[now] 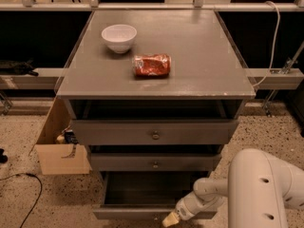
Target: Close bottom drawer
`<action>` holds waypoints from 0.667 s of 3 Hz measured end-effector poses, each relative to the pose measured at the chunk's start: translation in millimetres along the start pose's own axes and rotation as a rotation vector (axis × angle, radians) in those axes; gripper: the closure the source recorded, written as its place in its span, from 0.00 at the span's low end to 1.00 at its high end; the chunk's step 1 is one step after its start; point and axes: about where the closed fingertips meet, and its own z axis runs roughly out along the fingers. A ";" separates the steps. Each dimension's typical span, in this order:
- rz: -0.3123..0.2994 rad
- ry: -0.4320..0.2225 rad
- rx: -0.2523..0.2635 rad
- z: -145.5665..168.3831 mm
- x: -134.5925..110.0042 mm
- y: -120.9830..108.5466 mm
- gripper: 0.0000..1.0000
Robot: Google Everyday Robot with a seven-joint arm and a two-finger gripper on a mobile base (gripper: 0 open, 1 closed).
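Note:
The bottom drawer (128, 213) of the grey cabinet is pulled out, showing its dark grey inside above a flat grey front at the lower edge of the camera view. My gripper (170, 219) sits at the drawer's front, right of its middle, with its pale tip against the front panel. The white arm (261, 189) reaches in from the lower right.
The top drawer (155, 133) with a brass knob and the middle drawer (155, 162) stand slightly out. A white bowl (118, 37) and a red can (151, 64) lie on the cabinet top. A cardboard box (59, 148) stands at the cabinet's left, on speckled floor.

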 end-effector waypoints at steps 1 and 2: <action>0.012 -0.006 0.010 -7.9 -1.6 -5.0 0.01; 0.012 -0.006 0.009 -7.8 -1.5 -4.8 0.00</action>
